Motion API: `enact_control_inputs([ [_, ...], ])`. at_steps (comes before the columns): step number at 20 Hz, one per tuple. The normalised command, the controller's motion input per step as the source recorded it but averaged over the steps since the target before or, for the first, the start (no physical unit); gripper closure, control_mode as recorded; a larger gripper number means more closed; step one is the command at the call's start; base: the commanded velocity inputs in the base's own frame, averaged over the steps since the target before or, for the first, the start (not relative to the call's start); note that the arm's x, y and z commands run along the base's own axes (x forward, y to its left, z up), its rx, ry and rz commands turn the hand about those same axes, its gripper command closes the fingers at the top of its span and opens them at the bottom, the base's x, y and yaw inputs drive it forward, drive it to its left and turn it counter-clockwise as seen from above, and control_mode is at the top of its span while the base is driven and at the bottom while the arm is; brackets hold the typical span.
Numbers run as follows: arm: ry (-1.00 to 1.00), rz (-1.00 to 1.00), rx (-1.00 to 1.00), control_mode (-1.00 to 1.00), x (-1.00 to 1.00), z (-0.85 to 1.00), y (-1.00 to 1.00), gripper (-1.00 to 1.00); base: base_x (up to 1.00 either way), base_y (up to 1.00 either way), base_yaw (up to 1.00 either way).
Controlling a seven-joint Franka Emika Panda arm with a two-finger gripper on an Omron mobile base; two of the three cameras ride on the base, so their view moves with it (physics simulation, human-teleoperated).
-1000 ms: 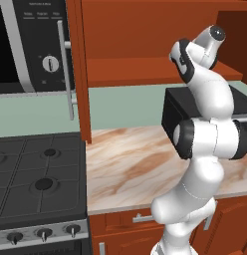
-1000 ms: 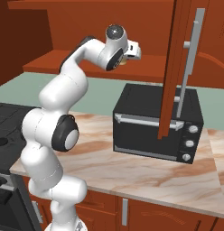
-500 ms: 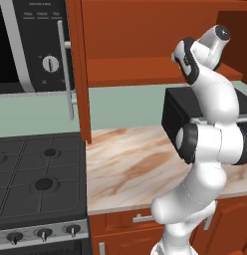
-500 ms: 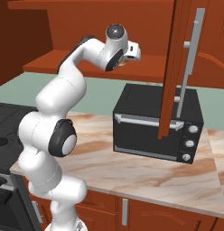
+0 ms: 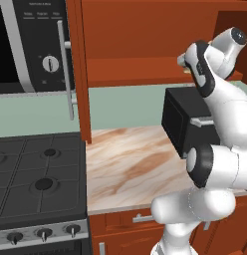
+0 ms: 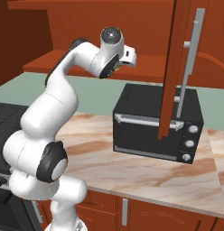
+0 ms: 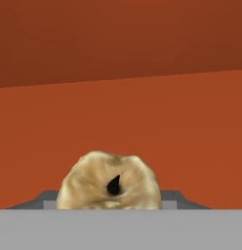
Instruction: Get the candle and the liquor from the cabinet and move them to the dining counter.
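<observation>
Candle (image 7: 108,184) sits right at the bottom of the hand view, yellowish-gold, squat, its dark wick pointing up, with red-brown cabinet interior behind and above it. It lies between the two dark finger tips, whose grey shoulders flank it left and right; the hand (image 6: 128,55) appears clenched on the candle, jaws held part-way by its width, though actual pad contact is hidden at the bottom edge, so this is a judgement. In the right base view the arm is folded high, wrist at the level of the cabinet (image 6: 86,27) shelf, above and behind the black toaster oven (image 6: 154,128). The cabinet door (image 6: 179,67) hangs open edge-on with its long silver handle, in front of the oven, which explains the arm reaching in from the left of it. The left base view shows the wrist up by the shelf edge, the marble-look worktop (image 5: 130,169) bare in front, the stove (image 5: 38,182) and microwave (image 5: 31,47) to the left. Liquor bottle not identifiable in these views. Step in hand, as I read it: candle gripped and lifted off the shelf, lift-out under way. Risks: small squat object could slip; withdrawal path must clear the open door and the oven top.
</observation>
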Motion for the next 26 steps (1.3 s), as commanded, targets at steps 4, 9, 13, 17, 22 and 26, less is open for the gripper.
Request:
enact_control_inputs([
  [4,-0.06,0.0,0.0,-1.0,-0.74,0.0,0.36,1.0,0.0,0.0,0.0],
  [9,-0.02,0.0,0.0,-1.0,-0.76,-0.01,0.33,1.0,0.0,0.0,0.0],
  [13,-0.01,0.0,0.0,-1.0,-0.75,-0.04,0.32,1.0,0.0,0.0,0.0],
  [17,0.0,0.0,0.0,-1.0,-0.67,-0.03,0.32,1.0,0.0,0.0,0.0],
  [22,0.0,0.0,0.0,-1.0,-0.65,-0.16,0.38,1.0,0.0,0.0,0.0],
  [26,0.0,0.0,-0.02,-1.0,-0.58,-0.21,0.34,1.0,0.0,0.0,0.0],
])
